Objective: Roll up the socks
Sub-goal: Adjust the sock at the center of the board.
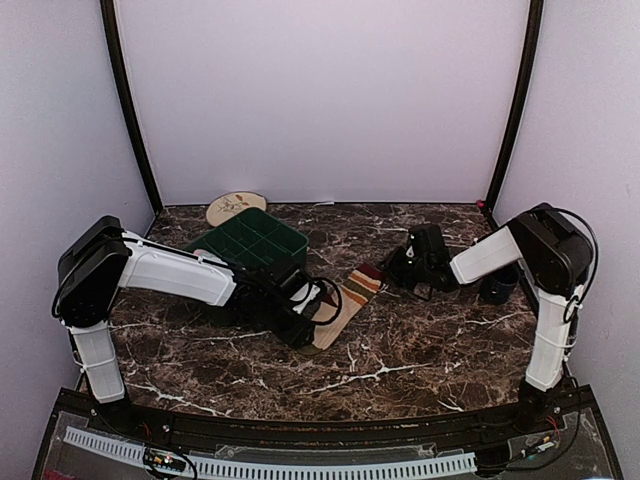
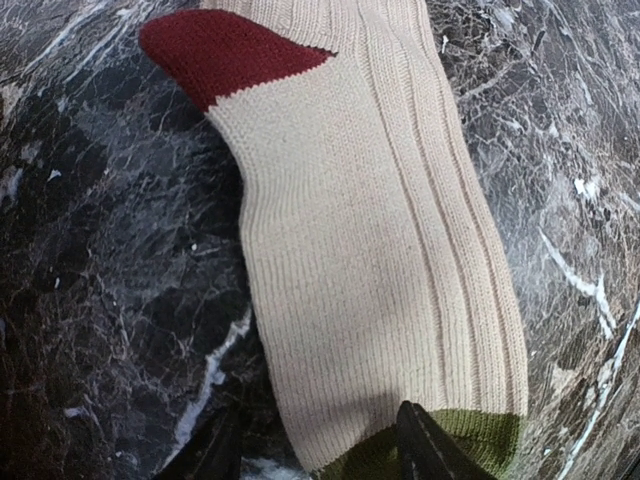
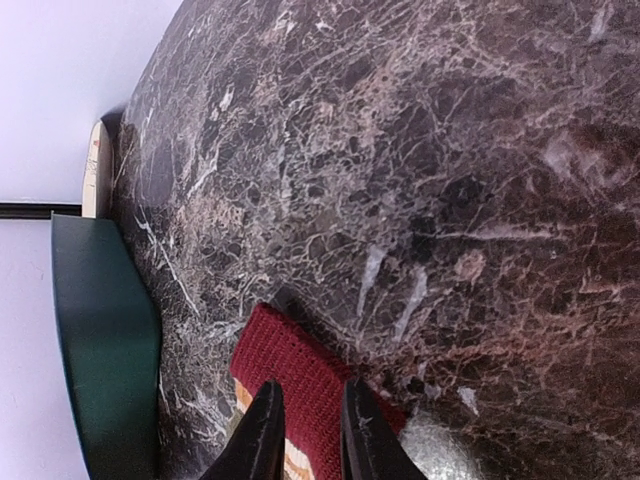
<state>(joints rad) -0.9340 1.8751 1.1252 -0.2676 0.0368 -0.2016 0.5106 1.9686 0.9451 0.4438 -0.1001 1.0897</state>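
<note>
Only the tan sock [image 1: 345, 297] is in view; the pink sock is not visible. The tan sock lies flat on the marble table, its striped cuff [image 1: 368, 274] pointing toward the right arm. In the left wrist view the sock [image 2: 370, 250] shows a red heel [image 2: 225, 50] and a green toe [image 2: 480, 432]. My left gripper [image 2: 320, 415] is open and straddles the toe end, one finger [image 2: 425, 445] over the green toe and the other on the table beside the sock. My right gripper [image 3: 311, 385] hovers over the dark red cuff [image 3: 295, 365], jaws a narrow gap apart.
A green compartment bin [image 1: 250, 243] stands behind the left gripper and shows in the right wrist view [image 3: 100, 340]. A round beige plate [image 1: 236, 207] lies at the back wall. A dark object [image 1: 497, 285] sits by the right arm.
</note>
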